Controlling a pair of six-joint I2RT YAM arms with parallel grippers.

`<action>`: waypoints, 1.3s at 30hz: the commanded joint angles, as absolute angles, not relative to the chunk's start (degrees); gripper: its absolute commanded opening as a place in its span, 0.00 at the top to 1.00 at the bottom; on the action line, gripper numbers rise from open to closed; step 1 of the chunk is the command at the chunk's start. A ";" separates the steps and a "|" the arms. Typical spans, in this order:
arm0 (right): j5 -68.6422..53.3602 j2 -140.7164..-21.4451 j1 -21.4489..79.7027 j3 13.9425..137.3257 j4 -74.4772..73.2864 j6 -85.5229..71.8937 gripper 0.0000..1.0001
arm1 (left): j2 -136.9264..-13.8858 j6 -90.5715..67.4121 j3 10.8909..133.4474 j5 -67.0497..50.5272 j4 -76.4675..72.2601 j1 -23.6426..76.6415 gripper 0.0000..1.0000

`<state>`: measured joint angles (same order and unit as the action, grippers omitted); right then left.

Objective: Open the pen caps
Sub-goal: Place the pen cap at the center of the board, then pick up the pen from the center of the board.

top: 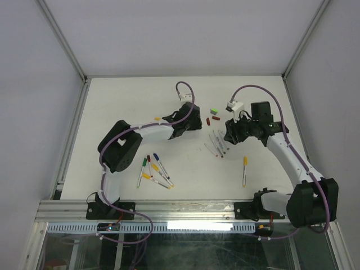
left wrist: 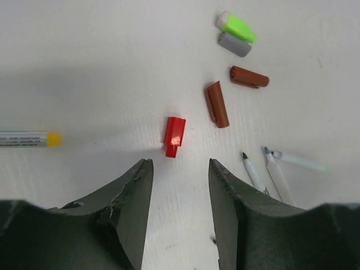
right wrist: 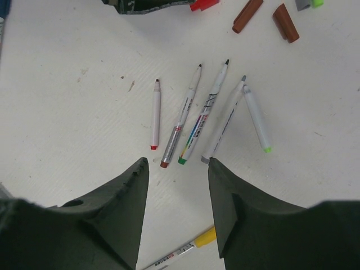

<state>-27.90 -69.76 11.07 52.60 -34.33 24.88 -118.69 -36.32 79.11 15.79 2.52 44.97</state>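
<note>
Left gripper (left wrist: 180,164) spread, empty; red cap (left wrist: 174,136) lies free just ahead. Right gripper (right wrist: 176,163) spread, empty, near uncapped pens (right wrist: 185,121). Retract left vertically; avoid nudging cap.

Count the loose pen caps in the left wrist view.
5: red cap nearest the left gripper; two brown caps right of it; grey cap and green cap together beyond. More may lie out of frame.

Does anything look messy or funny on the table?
A bit messy: loose caps lie scattered away from their pens, a red cap, two brown caps, and a green cap beside a grey cap. Five uncapped pens lie fanned out nearby, tips bare.
</note>
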 commanded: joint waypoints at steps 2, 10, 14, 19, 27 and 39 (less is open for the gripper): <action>-34.73 -65.07 9.55 52.49 -33.95 27.06 0.51 | -103.86 -30.57 71.51 9.71 -5.31 44.74 0.54; -42.16 -56.61 5.28 51.17 -34.61 29.97 0.51 | -83.46 -27.19 47.25 1.22 -17.42 44.73 0.40; -41.12 -51.35 5.14 48.02 -32.97 32.68 0.37 | -74.53 -26.78 37.64 -0.30 -20.23 44.40 0.28; -41.90 -52.84 5.10 45.56 -37.79 37.94 0.23 | -65.95 -25.62 29.59 -0.48 -23.39 43.90 0.03; -35.47 -58.70 5.17 46.10 -45.98 42.00 0.22 | -59.18 -21.79 21.94 -0.03 -27.22 42.84 0.01; -19.31 -59.23 5.11 39.42 -45.68 44.32 0.21 | -59.28 -17.01 26.43 1.37 -18.12 42.74 0.01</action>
